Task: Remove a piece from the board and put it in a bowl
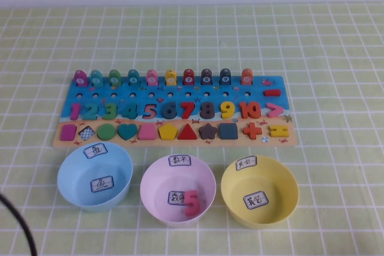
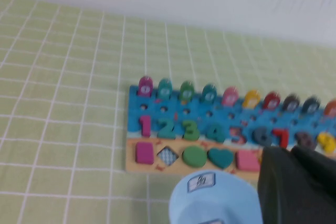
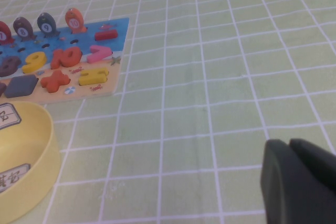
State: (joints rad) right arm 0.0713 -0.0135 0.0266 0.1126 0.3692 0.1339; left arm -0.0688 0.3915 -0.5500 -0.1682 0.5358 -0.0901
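Observation:
The teal numeral "2" (image 1: 90,111) sits in its slot on the blue board (image 1: 180,91), second in the numeral row; it also shows in the left wrist view (image 2: 167,128). The pink-lilac bowl (image 1: 157,175) stands in front of the board's middle, with a pink-red "5" (image 1: 191,202) lying inside. Neither gripper shows in the high view. My left gripper (image 2: 291,151) hangs in front of the board and the light blue bowl (image 2: 210,203), shut and empty. My right gripper (image 3: 289,142) hovers over bare tablecloth to the right of the board (image 3: 118,30), shut and empty.
A light blue bowl (image 1: 69,172) stands left of the pink one and a yellow bowl (image 1: 288,184) right of it, also in the right wrist view (image 3: 37,150). A black cable (image 1: 18,223) crosses the front left corner. Green checked cloth covers the table.

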